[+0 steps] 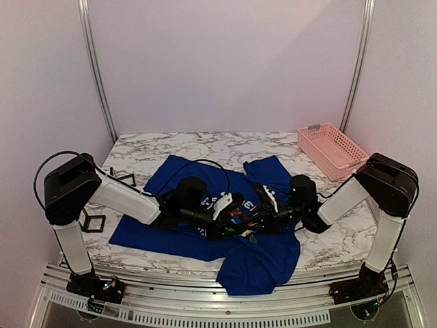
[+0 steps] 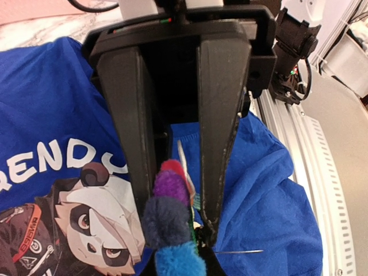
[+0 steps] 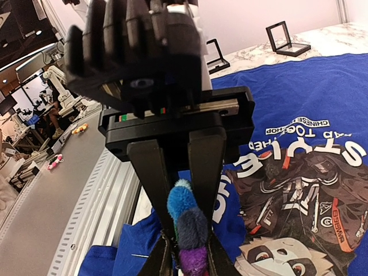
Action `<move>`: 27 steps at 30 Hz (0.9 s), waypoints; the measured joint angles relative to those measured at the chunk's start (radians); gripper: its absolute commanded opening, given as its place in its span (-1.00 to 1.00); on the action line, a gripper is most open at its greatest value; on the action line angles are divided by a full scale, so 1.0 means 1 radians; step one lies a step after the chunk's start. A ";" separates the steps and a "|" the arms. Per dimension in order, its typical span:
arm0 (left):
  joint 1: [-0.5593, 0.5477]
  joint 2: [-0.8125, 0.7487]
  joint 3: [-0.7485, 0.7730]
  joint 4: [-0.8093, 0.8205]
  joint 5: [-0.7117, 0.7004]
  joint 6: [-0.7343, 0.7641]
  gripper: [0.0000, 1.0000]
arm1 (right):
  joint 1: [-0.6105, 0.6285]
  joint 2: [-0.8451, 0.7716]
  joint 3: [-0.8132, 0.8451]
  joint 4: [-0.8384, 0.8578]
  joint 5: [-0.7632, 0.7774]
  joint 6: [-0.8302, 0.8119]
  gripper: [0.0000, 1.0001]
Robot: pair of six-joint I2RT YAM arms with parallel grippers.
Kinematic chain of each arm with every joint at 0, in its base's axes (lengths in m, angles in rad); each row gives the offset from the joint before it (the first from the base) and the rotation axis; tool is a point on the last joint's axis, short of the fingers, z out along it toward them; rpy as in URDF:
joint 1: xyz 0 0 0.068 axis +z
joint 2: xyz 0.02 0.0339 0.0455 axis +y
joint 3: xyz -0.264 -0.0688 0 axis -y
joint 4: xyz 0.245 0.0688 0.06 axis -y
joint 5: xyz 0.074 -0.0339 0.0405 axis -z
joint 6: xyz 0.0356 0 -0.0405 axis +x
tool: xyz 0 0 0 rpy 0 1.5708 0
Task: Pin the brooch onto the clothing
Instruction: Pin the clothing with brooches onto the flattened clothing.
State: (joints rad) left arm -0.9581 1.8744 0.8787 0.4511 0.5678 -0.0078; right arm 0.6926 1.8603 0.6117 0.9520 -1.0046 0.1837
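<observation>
The clothing, a royal-blue T-shirt point(image 1: 177, 178) with white lettering and a cartoon print, lies rumpled on the marble table. Both grippers meet tip to tip over its chest print. The brooch point(image 1: 240, 217), with fuzzy red, purple, dark blue and light blue petals, sits between them. In the left wrist view the brooch point(image 2: 169, 218) fills the gap of my left gripper point(image 2: 178, 225), and its thin metal pin point(image 2: 238, 251) sticks out sideways over the blue cloth point(image 2: 52, 98). In the right wrist view my right gripper point(image 3: 191, 233) is part open around the same petals point(image 3: 187, 210).
A pink lattice basket point(image 1: 332, 149) stands at the back right. Small black open-frame holders point(image 1: 93, 223) point(image 1: 125, 180) sit at the left beside the shirt. The table's metal front rail point(image 1: 205, 301) runs just below the shirt's hanging hem.
</observation>
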 measured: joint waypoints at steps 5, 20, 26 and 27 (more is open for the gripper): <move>0.000 0.000 0.000 0.000 0.001 0.000 -1.00 | -0.006 0.000 -0.012 0.017 0.000 0.013 -0.61; 0.000 0.000 -0.001 0.007 0.001 0.000 -1.00 | -0.021 0.000 -0.033 0.014 0.012 0.021 -0.62; 0.000 0.000 -0.001 0.006 0.006 -0.005 -1.00 | -0.021 -0.006 -0.035 0.005 0.000 -0.002 -0.99; 0.000 0.000 -0.001 0.007 0.010 -0.010 -1.00 | -0.021 -0.006 -0.035 0.006 -0.003 -0.012 -1.00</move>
State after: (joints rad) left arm -0.9581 1.8740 0.8776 0.4580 0.5774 -0.0181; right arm 0.6712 1.8542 0.5762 0.9581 -1.0073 0.1715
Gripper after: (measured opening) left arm 0.102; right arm 0.044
